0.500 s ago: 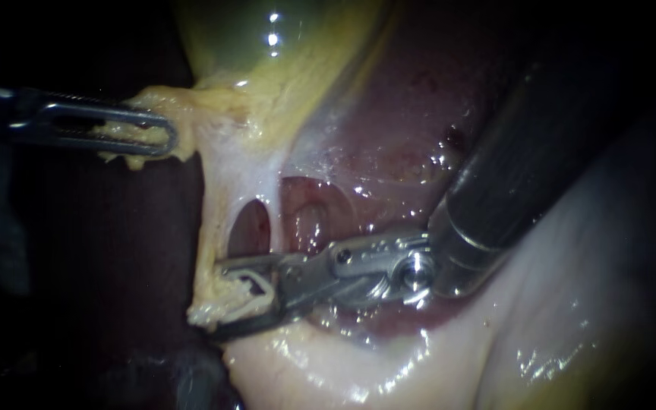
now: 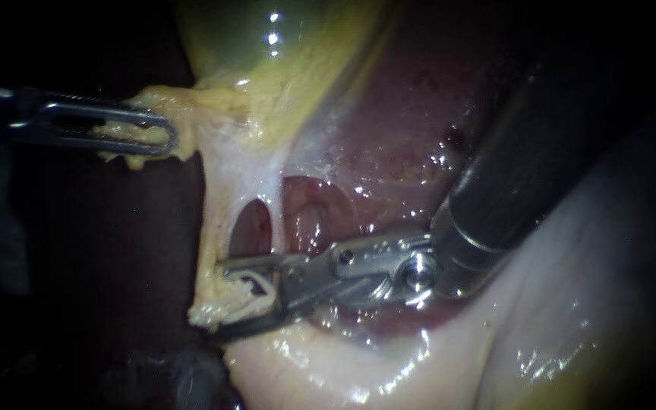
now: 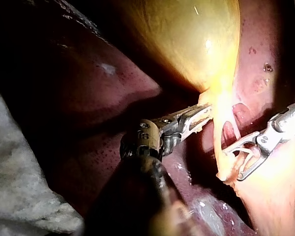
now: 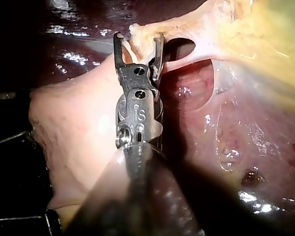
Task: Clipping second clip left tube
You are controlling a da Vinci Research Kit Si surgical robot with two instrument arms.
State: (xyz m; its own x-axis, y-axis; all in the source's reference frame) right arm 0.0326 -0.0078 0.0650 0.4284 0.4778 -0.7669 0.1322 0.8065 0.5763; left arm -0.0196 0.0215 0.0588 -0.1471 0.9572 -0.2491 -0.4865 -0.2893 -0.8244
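While the left instrument [image 2: 157, 138], jaws clamped on the yellow fringe [image 2: 184, 114] under the gallbladder [image 2: 267, 61], holds it sideways so the left tube [image 2: 208, 228] stands taut, the right instrument [image 2: 225, 300] straddles that tube's lower end with its 2 jaws apart, not yet squeezed.

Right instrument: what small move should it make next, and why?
Probably close the jaws of the right instrument. They stand open around the left tube, one jaw on each side, near its lower end. The left instrument holds the tissue above taut, so the tube seems well placed for a clip.
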